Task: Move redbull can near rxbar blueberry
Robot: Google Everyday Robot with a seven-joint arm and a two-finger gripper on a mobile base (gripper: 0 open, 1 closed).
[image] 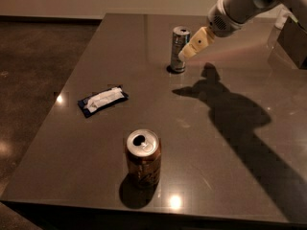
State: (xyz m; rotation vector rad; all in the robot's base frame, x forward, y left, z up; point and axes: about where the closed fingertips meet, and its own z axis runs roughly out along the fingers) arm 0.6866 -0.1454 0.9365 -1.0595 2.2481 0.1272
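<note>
The redbull can [179, 49], a tall slim silver can with blue panels, stands upright at the far middle of the table. The rxbar blueberry [102, 100], a flat dark-blue bar with a white patch, lies at the left of the table, well in front and to the left of the can. My gripper [194, 44] reaches in from the upper right on a white arm. Its cream fingertips sit right beside the can's right side, at about its upper half. I cannot tell whether they touch the can.
A wider orange-brown can [143, 157] with an open top stands upright near the table's front edge. The grey table [225, 143] carries the arm's shadow on its right half. A dark object [292, 40] sits at the far right edge. Dark floor lies to the left.
</note>
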